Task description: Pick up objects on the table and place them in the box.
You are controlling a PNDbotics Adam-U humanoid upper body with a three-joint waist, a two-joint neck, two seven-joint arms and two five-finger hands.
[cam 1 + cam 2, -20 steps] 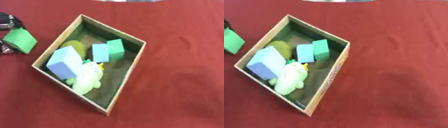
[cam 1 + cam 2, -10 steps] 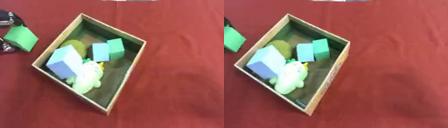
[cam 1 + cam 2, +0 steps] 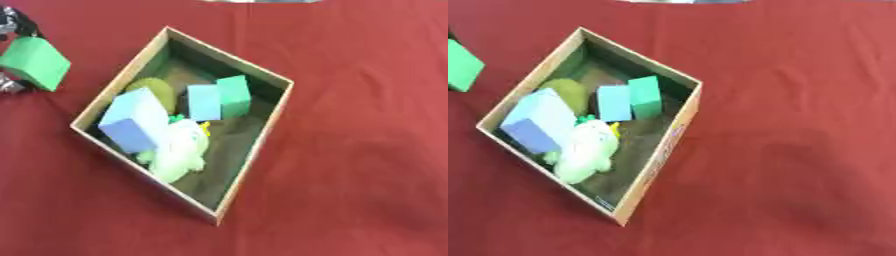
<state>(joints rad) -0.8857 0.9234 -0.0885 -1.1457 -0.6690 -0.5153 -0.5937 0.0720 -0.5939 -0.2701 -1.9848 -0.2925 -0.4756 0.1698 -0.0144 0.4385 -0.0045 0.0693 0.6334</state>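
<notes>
A green block [image 3: 33, 63] is held by the left hand [image 3: 10, 30] just left of the box [image 3: 254, 150].
Dark fingers are pinched on the tilted block; the box's long axis runs diagonally on the red table [image 3: 367, 125], blocks and a pale plush toy [image 3: 179, 150] inside.

Left robot hand [image 3: 10, 30] at far left edge of left eye view, upper corner. Only small part visible: black and silver bits above and below green foam cube [image 3: 33, 63]. Fingers seem set on cube from opposite sides, cube tilted between them. Wrist and arm out of view. Right robot hand not seen in either view.
</notes>
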